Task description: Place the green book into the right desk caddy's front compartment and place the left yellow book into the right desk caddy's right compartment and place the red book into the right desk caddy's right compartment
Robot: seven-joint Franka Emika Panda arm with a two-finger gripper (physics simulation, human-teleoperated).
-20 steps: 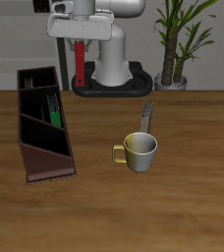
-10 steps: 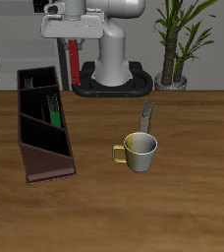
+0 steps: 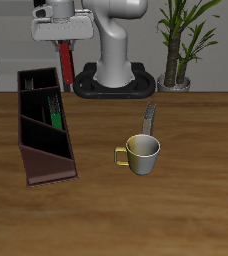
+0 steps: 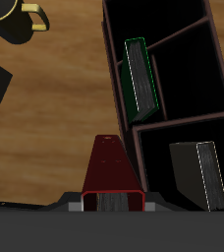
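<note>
While the mug (image 3: 142,153) sits near the front with a lone yellowish book (image 3: 149,118) just behind it, I see the green book (image 3: 57,112) already standing in the right desk caddy (image 3: 46,165), and a thin book lies in another section. My gripper (image 3: 64,42) is clamped on the red book (image 3: 66,62), high above the caddy's far end; only that one seems left

Exterior view: set high before the worktop (image 3: 186,210), facing back toward the robot base (image 3: 114,70), far enough to take in the right desk caddy (image 3: 44,125), mug (image 3: 140,153) and plant (image 3: 181,40). Wrist view: riding on the gripper (image 4: 112,202), looking steeply down from close above. Shared by both: caddy (image 4: 173,108), mug (image 4: 16,15), held red book (image 4: 112,175).
</note>
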